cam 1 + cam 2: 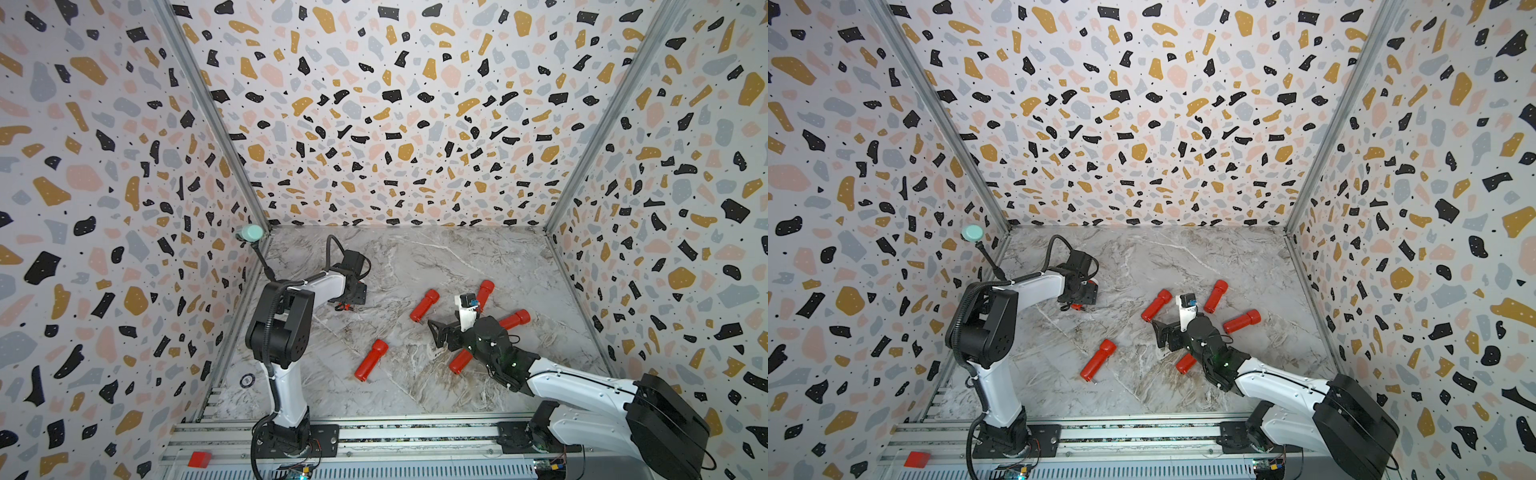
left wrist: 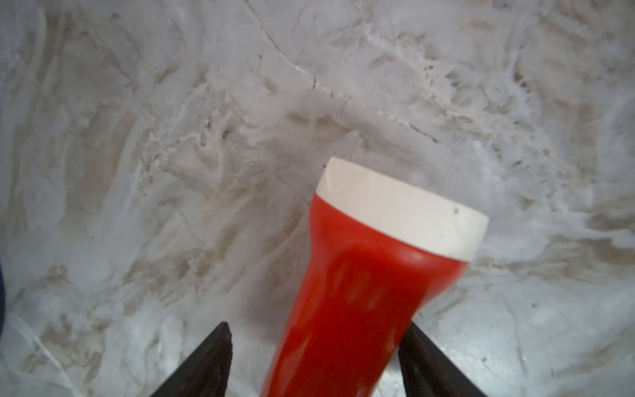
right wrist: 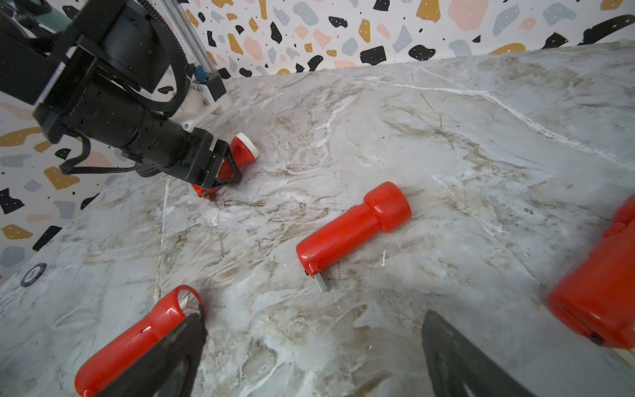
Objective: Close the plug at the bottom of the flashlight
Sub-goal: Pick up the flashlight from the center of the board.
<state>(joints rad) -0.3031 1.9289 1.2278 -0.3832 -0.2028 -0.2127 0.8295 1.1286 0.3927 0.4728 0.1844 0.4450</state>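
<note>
My left hand (image 1: 354, 296) reaches low over the table (image 1: 415, 257) in a top view, forearm level, wrist bent down onto a red flashlight (image 1: 343, 307) lying there. From the left wrist, the flashlight (image 2: 347, 309) runs between my jaws, white rim (image 2: 402, 213) pointing away. One finger (image 2: 206, 361) stands clear of it, so I am open, not gripping. From the right wrist, my right hand (image 3: 312, 314) hangs wide open and empty above the other flashlights (image 3: 350, 233). I judge this the grasping step. Next I must clamp firmly, then press home the plug, too small to make out.
</note>
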